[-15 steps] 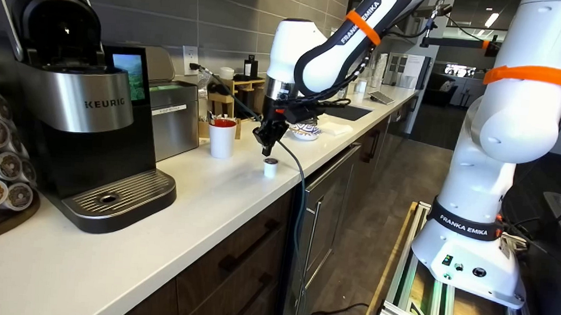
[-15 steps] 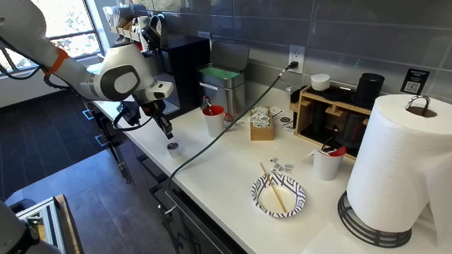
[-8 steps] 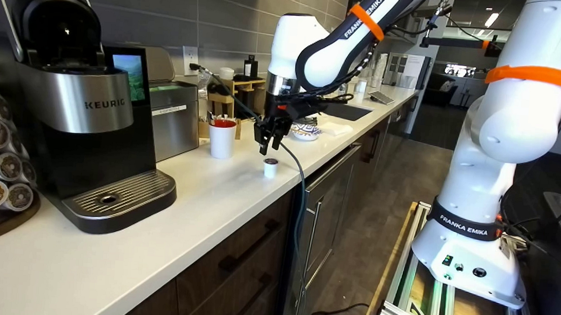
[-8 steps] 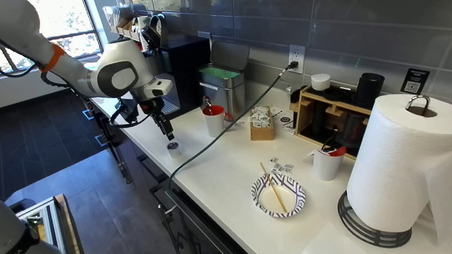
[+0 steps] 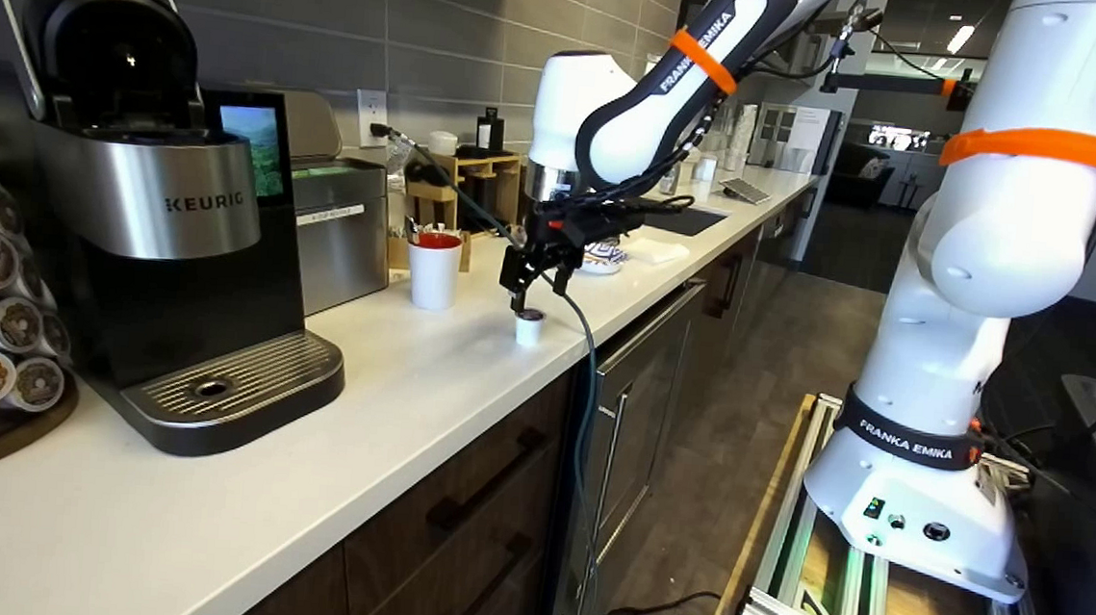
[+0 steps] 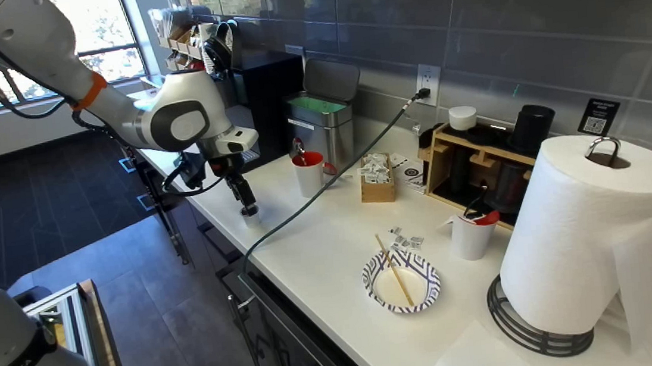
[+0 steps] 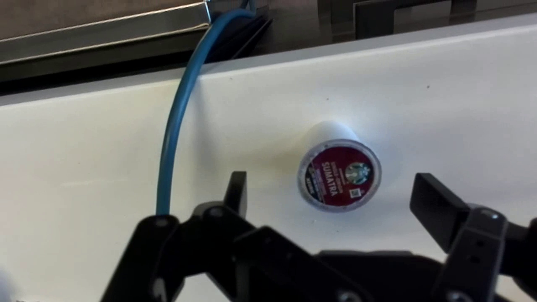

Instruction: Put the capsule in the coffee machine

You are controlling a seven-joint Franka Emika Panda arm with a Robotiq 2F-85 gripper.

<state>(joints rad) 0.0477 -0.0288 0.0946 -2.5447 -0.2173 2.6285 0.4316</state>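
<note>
Black and jointed, the hand (image 7: 333, 197) has its two fingers (image 7: 438, 209) spread wide, one to each side of the capsule (image 7: 339, 176). The wrist view shows bare surface (image 7: 92, 155) between the capsule and either finger, so the hand grips nothing; the capsule sits nearer the finger on the right of that picture. Whether the tips are down beside its rim or just above it is hard to judge.

The capsule stands upright near the front edge of the surface, its dark red lid facing up and marked SUMATRA. Near it a blue cable (image 7: 174, 121) runs over that edge.

Half a second ago the hand hung a little above the capsule; now the arm (image 6: 122, 116) is lower, and a fingertip (image 6: 247, 199) overlaps the lid in an exterior view. The gap between the fingers also looks wider than it did. The capsule has kept its place, and so has the white cup (image 5: 433, 280) with the red inside. Well apart along the surface, the coffee machine (image 5: 160, 194) has its top raised, the same as before.
</note>
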